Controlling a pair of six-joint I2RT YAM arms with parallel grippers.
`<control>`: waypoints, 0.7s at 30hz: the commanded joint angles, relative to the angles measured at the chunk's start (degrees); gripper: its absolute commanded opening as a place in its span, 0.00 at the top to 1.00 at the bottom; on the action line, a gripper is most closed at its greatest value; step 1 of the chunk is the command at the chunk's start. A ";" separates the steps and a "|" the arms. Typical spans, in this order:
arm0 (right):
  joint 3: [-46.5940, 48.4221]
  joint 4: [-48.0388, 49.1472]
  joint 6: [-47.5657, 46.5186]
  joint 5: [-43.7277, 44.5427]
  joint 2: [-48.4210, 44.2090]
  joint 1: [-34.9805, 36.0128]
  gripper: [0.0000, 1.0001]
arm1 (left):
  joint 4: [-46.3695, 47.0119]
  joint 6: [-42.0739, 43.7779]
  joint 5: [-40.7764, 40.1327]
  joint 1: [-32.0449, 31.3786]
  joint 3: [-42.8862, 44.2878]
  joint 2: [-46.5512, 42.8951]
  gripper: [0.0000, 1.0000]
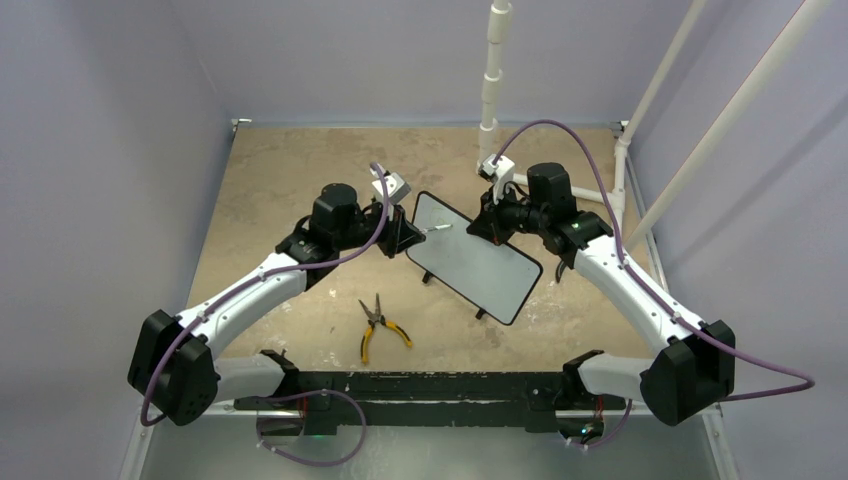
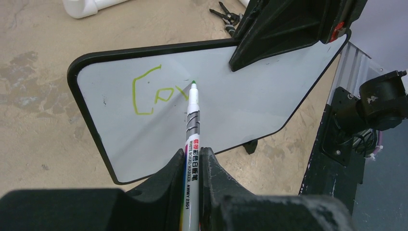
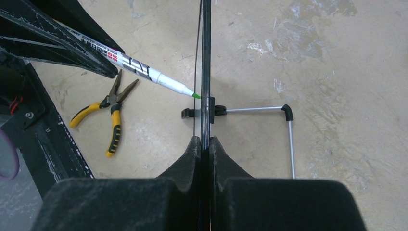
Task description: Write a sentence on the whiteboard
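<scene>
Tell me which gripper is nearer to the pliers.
Left. The left gripper, holding the marker at the whiteboard, sits beyond the pliers; the right gripper clamps the whiteboard's far edge, farther off to the right.

Two white-and-black arms, purple cables trailing!
Out from the black base bar [image 1: 420, 398], the left arm [image 1: 250, 290] and right arm [image 1: 625, 280] show smooth white shells between chunky black joints. A purple cable [image 1: 545, 122] loops along each, pale camera blocks [image 1: 392, 186] sit farthest from the bar, and the black fingers [image 2: 166, 183] look scuffed grey.
</scene>
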 commanded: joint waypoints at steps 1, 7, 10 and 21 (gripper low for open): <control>0.17 -0.01 -0.19 0.03 0.69 1.09 1.00 | 4.46 -0.75 -1.00 0.00 0.05 -1.57 1.00; 0.08 -0.06 -0.19 0.20 0.60 1.17 1.00 | 3.02 -0.67 -1.04 -0.05 -0.41 -0.99 1.00; 0.00 -0.05 -0.10 0.29 0.52 1.15 1.00 | 2.15 -0.53 -1.38 -0.07 -0.85 -1.23 1.00; -0.01 -0.08 -0.19 0.47 0.86 1.26 1.00 | 1.15 -0.31 -1.30 -1.17 -1.39 -0.49 1.00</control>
